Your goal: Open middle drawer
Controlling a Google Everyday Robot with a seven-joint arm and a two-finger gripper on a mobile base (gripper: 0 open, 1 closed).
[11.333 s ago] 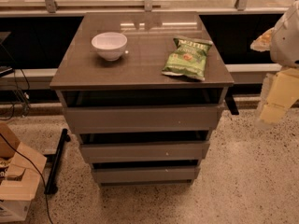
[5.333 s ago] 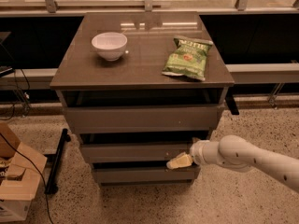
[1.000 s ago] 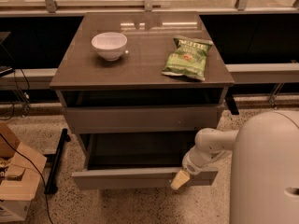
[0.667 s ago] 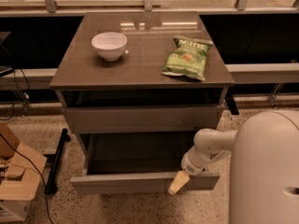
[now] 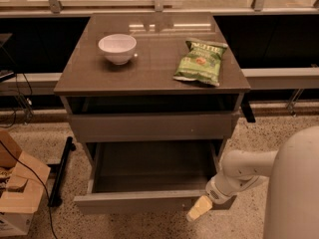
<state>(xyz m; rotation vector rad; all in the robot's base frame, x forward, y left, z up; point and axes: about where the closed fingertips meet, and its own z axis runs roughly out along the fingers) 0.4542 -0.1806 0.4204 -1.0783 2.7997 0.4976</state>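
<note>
The middle drawer point(image 5: 144, 201) of the grey-brown cabinet stands pulled far out toward me, and its wide shallow dark tray point(image 5: 154, 166) is empty. Its flat front hides the bottom drawer below. The top drawer front point(image 5: 149, 127) is shut above it. My gripper point(image 5: 199, 209) with cream fingertips sits at the right end of the middle drawer's front edge, low near the floor. My white arm point(image 5: 249, 168) reaches in from the lower right.
A white bowl point(image 5: 117, 48) and a green chip bag point(image 5: 200, 62) lie on the cabinet top point(image 5: 149, 73). A cardboard box point(image 5: 17, 193) and a black bar point(image 5: 60, 173) stand on the speckled floor at the left. A dark counter wall runs behind.
The middle drawer has slid further out toward me, and my gripper has moved with its front edge. The bowl and chip bag have not moved.
</note>
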